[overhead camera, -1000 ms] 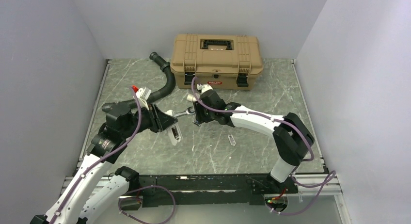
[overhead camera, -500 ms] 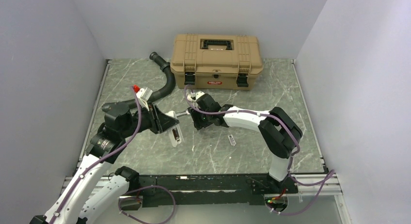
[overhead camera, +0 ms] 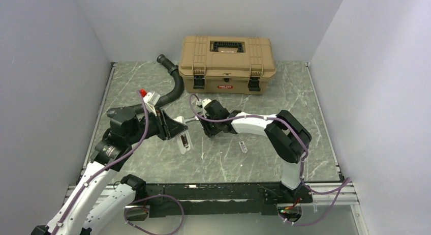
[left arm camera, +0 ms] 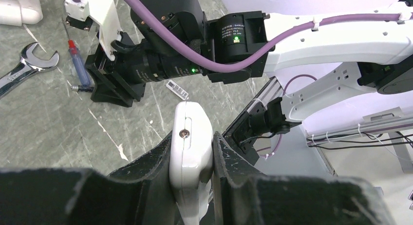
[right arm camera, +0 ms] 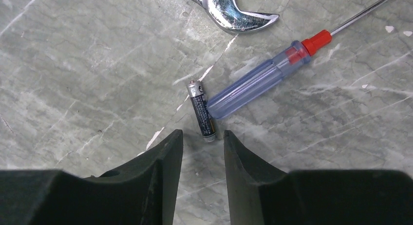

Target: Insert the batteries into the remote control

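Observation:
My left gripper (left arm camera: 192,152) is shut on the white remote control (left arm camera: 190,142), edge-on between the pads; in the top view the remote (overhead camera: 183,139) hangs from the gripper (overhead camera: 179,134) above the table. My right gripper (right arm camera: 202,137) is open, pointing down over the table, its fingertips just short of a small black battery (right arm camera: 201,111) that lies flat beside a clear-handled screwdriver (right arm camera: 263,80). In the top view the right gripper (overhead camera: 204,127) is low by the wrench. The remote's small white battery (overhead camera: 243,147) cover lies on the table right of centre; it also shows in the left wrist view (left arm camera: 177,88).
A chrome wrench (right arm camera: 229,10) lies just beyond the battery; it also shows in the left wrist view (left arm camera: 27,64). A tan toolbox (overhead camera: 226,63) stands at the back. A black hose (overhead camera: 173,87) curves at the back left. A stubby white cylinder (left arm camera: 19,8) lies near the wrench.
My right arm has folded in and its gripper has moved down toward the battery by the screwdriver. The left gripper holds the remote almost unmoved.

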`<state>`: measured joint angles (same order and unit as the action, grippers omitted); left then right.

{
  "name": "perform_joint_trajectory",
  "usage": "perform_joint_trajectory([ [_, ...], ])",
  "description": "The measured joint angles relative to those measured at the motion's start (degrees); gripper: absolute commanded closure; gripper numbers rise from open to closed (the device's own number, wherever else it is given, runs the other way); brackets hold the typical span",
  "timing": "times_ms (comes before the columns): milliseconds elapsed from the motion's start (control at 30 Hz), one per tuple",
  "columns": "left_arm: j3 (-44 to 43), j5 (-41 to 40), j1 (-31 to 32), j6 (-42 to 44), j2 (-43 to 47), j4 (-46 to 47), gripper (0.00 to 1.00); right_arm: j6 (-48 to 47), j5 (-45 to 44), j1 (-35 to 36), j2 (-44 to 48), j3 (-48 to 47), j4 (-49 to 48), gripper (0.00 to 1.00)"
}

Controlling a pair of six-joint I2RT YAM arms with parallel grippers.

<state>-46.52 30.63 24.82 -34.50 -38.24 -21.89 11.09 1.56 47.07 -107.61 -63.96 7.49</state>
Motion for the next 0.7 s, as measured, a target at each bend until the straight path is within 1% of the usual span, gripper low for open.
perform_joint_trajectory([
  [167, 0.0, 0.0, 0.0, 0.0, -0.5, 0.0, 1.0, -1.7, -0.5, 0.0, -0.2, -0.2, 0.0, 0.7],
  [367, 0.0, 0.0, 0.0, -0.1, -0.6, 0.1, 1.0, -3.5, -1.6, 0.3, -1.0, -1.1, 0.2, 0.75],
  [700, 0.0, 0.0, 0.0, -0.2, -0.6, 0.1, 1.0, -5.4, -2.6, 1.4, -1.4, -1.6, 0.3, 0.75],
])
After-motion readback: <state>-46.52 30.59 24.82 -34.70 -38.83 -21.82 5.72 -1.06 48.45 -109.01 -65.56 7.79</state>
